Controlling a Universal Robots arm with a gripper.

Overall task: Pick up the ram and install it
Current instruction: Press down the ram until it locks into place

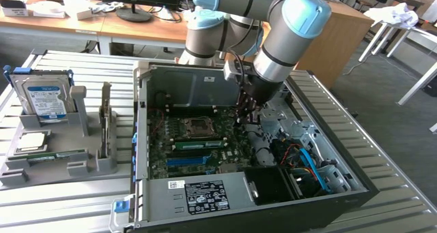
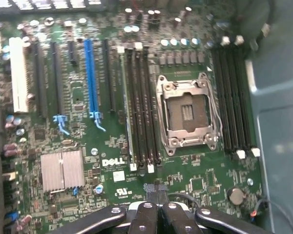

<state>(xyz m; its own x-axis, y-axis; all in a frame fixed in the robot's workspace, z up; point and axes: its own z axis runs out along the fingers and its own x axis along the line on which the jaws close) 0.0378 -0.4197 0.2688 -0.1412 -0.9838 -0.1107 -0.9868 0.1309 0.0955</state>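
My gripper (image 1: pixel 244 121) hangs inside the open computer case (image 1: pixel 355 176), just above the motherboard (image 1: pixel 184 164) beside the CPU socket (image 1: pixel 199 124). In the wrist view its black fingers (image 2: pixel 145 214) are pressed together with nothing between them. A ram (image 1: pixel 58 155), a thin green stick, lies flat in the grey holder (image 1: pixel 75 169) at the exterior view's left, far from the gripper. Another green stick (image 1: pixel 198 144) sits in a memory slot between the socket and the blue slot (image 1: pixel 188 161); in the wrist view it is a pale strip (image 2: pixel 123 107) beside the dark slots (image 2: pixel 142 105).
The grey holder also carries a silver hard drive (image 1: pixel 42 100), a tall upright card (image 1: pixel 106 120) and a square chip (image 1: pixel 30 141). Case walls, a power supply (image 1: pixel 201 194) and blue cables (image 1: pixel 310 164) hem in the board. Desks and a monitor stand behind.
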